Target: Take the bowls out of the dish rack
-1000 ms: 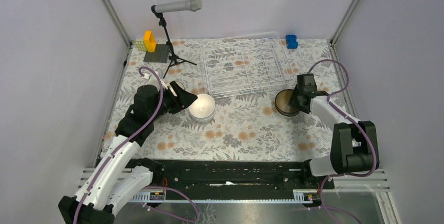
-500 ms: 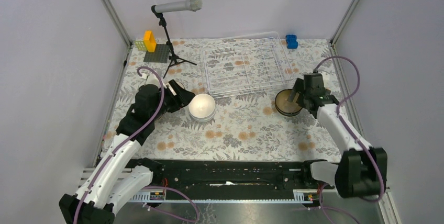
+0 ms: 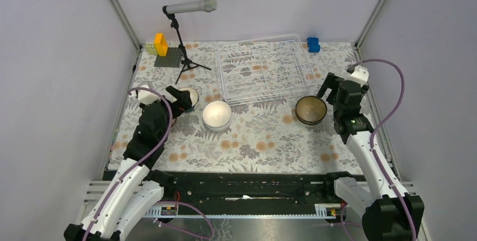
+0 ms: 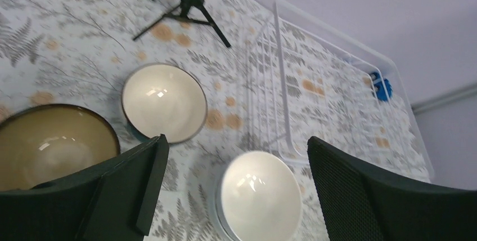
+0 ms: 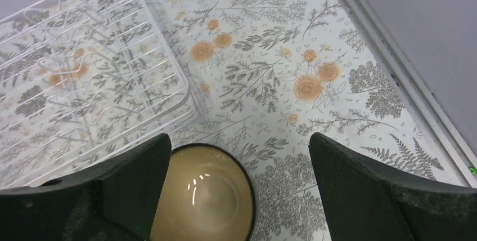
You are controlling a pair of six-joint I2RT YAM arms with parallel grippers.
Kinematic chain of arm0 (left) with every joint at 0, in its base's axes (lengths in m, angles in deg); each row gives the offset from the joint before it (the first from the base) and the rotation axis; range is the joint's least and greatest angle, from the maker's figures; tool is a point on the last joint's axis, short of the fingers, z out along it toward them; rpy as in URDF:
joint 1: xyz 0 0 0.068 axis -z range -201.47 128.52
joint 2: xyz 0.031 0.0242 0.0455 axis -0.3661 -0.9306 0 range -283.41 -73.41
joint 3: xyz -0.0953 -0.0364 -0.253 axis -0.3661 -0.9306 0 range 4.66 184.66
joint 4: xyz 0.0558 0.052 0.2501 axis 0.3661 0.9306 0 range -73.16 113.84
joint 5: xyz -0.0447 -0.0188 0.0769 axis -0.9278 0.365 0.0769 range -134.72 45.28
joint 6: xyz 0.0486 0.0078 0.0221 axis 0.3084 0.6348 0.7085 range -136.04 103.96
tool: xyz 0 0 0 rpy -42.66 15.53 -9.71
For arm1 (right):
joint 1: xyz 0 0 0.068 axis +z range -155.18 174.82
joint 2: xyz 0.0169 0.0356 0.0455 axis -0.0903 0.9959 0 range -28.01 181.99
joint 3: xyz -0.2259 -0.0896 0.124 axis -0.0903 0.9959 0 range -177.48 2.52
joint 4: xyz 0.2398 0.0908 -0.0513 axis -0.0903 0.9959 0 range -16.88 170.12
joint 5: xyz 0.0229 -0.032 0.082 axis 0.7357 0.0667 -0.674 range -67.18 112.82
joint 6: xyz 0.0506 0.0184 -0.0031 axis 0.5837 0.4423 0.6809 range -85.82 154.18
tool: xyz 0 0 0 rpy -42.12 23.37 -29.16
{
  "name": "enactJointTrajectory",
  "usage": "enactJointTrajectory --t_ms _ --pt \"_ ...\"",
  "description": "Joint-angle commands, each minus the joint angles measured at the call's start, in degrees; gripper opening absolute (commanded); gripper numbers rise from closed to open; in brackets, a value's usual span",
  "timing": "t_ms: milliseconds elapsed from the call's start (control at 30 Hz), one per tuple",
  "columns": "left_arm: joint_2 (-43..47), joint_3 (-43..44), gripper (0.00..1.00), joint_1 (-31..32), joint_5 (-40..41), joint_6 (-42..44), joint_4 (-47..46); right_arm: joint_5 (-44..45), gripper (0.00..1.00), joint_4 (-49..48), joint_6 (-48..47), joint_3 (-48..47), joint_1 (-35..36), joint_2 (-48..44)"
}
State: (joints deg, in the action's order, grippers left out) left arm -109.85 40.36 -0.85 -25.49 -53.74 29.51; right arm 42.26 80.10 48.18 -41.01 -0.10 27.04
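Dish rack (image 3: 264, 75) sits at the rear, with microphone stand (image 3: 181, 49) to its left. On the floral cloth (image 3: 259, 139) in front of it stand white bowl (image 3: 217, 115) and brown bowl (image 3: 311, 110). Left gripper (image 4: 236, 141) and right gripper (image 5: 239, 138) are raised beside these, jaws spread wide and holding nothing.

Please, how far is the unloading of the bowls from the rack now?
Done: the rack looks empty; a white bowl, a brown bowl, a dark-rimmed bowl and a tan-lined bowl sit on the table. In hand: nothing; left gripper and right gripper are open. Left: apparently nothing.
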Motion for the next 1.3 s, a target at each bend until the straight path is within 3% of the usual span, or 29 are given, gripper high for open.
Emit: enactJointTrajectory --t_ms 0,133,233,333,467,767,1033,1267 --pt "0.03 -5.13 0.99 0.08 7.95 7.47 -14.98 6.48 1.0 -21.06 -4.29 8.73 -0.3 -1.99" --pt "-1.7 -9.72 0.99 0.11 8.13 12.9 -24.86 8.82 1.0 -34.61 -2.62 16.33 -0.66 -1.91" --pt "-4.62 -11.95 0.99 0.11 8.59 17.9 -30.38 5.9 1.0 -35.62 -3.98 15.98 -2.51 1.86" --pt "-9.9 -13.04 0.99 0.03 8.71 24.03 -36.34 -4.34 1.0 -39.28 -7.63 17.03 -4.7 6.21" --pt "-16.24 -13.4 0.99 -0.68 10.48 27.69 -42.23 -8.68 1.0 -53.48 -11.17 24.46 -4.73 9.28" --pt "-25.37 -14.8 0.99 -5.59 7.22 29.66 -49.93 -15.45 1.0 -62.55 -13.01 30.02 -4.73 16.08" --pt "-30.01 -17.75 0.99 -9.12 3.36 31.51 -57.19 -15.13 1.0 -71.07 -13.27 31.78 -4.73 21.65" --pt "-37.86 -16.7 0.97 -12.54 -4.35 32.79 -60.33 -14.02 1.0 -88.82 -12.95 35.52 -4.78 33.11"
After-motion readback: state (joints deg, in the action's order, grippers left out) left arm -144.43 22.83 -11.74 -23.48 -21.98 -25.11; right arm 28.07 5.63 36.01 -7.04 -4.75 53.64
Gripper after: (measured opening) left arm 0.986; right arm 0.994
